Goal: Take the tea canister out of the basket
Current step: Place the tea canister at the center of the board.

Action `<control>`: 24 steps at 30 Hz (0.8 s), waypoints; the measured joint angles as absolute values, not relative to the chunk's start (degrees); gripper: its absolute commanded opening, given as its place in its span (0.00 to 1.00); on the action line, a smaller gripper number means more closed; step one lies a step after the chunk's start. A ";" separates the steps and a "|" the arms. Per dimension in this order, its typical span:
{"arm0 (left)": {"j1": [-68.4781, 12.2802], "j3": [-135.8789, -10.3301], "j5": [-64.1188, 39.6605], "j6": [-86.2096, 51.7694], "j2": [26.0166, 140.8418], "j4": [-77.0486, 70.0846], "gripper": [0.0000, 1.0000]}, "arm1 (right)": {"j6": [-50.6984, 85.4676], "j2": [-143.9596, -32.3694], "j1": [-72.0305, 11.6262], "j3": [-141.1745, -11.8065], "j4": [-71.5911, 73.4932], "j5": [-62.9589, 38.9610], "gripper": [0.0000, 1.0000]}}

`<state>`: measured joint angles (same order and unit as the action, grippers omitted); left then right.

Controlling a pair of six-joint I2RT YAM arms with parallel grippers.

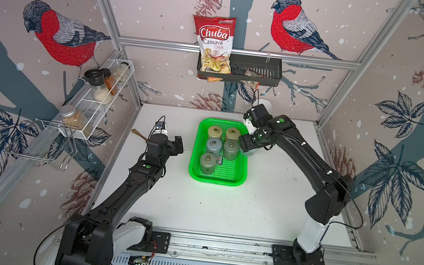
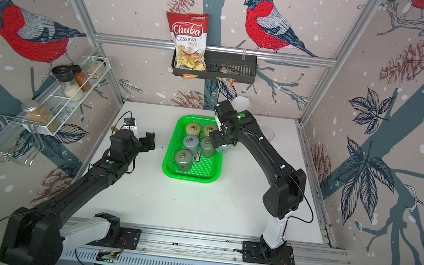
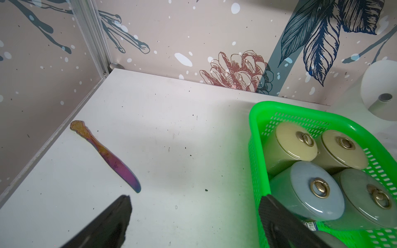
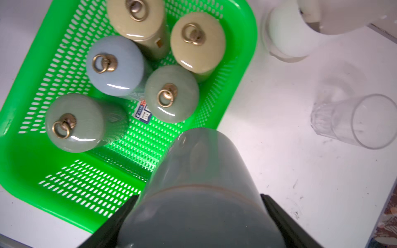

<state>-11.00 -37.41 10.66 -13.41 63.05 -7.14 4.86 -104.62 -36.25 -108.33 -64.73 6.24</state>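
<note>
Grip is confirmed in both top views: the right gripper (image 1: 248,145) is seen clamped on the grey-green tea canister (image 1: 251,153). The canister is held at the right rim of the basket (image 1: 192,163), towards its far end, and is judged clear of the mesh floor. Five other canisters (image 1: 208,163) are counted standing inside. The left gripper (image 1: 178,145) is parked left of the basket, apart from it.

Left wrist view next: the left gripper's (image 3: 195,197) jaws are shown spread wide, nothing between them. An iridescent knife (image 3: 107,154) is seen lying on the table (image 3: 171,128) to the far left.

Right wrist view now: the tea canister (image 4: 204,193) fills the foreground, pinched on both sides by the black fingers (image 4: 286,225). It is seen hanging partly over the basket's rim (image 4: 249,53), partly over bare table. A clear glass (image 4: 354,122) is seen standing upright on the table to the right, and a white round object (image 4: 287,43) farther off.

For the carry to the right, height should be kept until the rim is fully passed, so the base is not caught. The glaze looks slick, so the clamp is best left firm and the canister kept upright. A set-down spot is best chosen on bare table, well apart from the glass, with the jaws parted only once the base sits flat.
</note>
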 measured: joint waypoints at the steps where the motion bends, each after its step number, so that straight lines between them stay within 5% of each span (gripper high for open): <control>1: -11.03 -37.43 10.59 -13.50 63.07 -7.14 0.97 | 4.93 -103.57 -34.89 -107.09 -64.84 6.48 0.00; 16: -11.38 -38.17 10.00 -13.72 64.20 -7.11 0.97 | 6.00 -102.24 -13.19 -87.44 -60.07 6.11 0.00; 24: -11.60 -38.81 9.17 -13.72 65.39 -7.29 0.97 | 5.89 -104.71 -11.79 -88.12 -56.21 2.11 0.00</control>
<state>-11.60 -38.81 9.17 -13.72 65.39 -7.29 5.89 -104.71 -11.79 -88.12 -56.21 2.11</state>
